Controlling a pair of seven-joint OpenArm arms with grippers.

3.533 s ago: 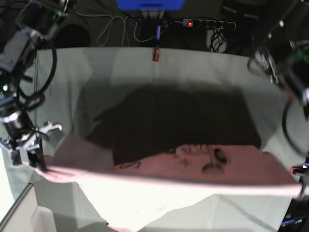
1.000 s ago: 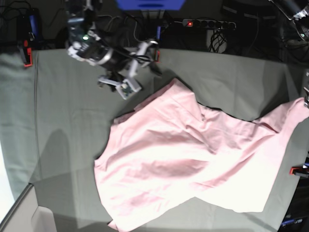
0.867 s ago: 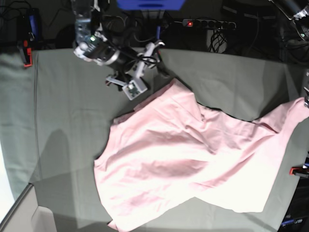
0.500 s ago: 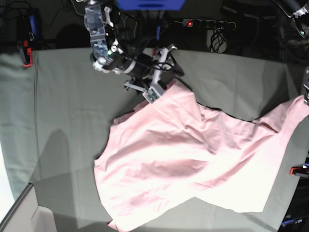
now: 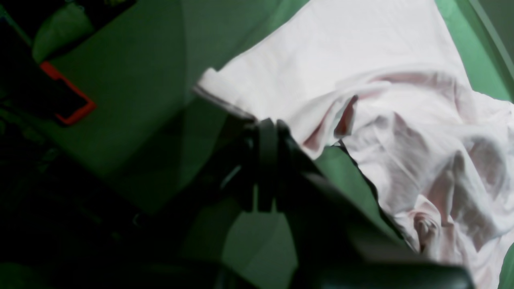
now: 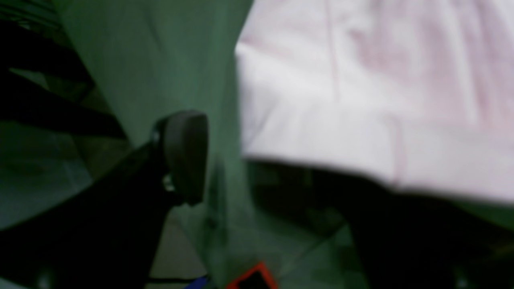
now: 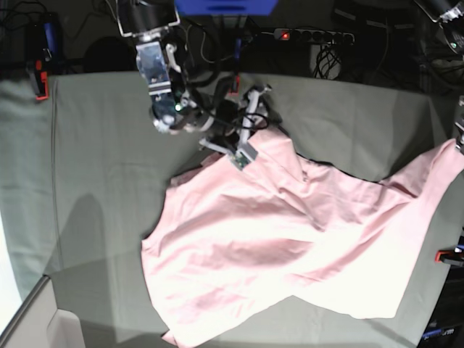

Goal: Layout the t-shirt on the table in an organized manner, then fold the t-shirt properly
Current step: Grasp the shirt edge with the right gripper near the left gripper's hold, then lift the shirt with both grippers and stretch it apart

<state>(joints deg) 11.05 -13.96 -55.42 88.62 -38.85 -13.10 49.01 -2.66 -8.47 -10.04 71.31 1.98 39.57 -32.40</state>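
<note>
Care suits the right end effector (image 7: pixel 250 138), jaws apart straddling the t-shirt (image 7: pixel 290 239) edge at twelve o'clock: pinch only cloth.

Pale pink soft cotton t-shirt (image 7: pixel 290 232): plain, no print showing in base view; near white where light hits, deeper rose in creases. Left wrist view: same shirt (image 5: pixel 361 80) whitish pink, reddish patch inside one fold. Wide flat table under grey-green cloth (image 7: pixel 101 167): muted sage in base view, saturated green in wrist views. Red-and-black clamp (image 7: pixel 40 80) at far table edge; another red one (image 5: pixel 68 96) in left wrist view. Right gripper (image 7: pixel 250 123): silver-grey and black body, black finger pad (image 6: pixel 184 156). Blue block (image 7: pixel 225 6) at top edge. Black power strip (image 7: pixel 312 35), red lit switch.
</note>
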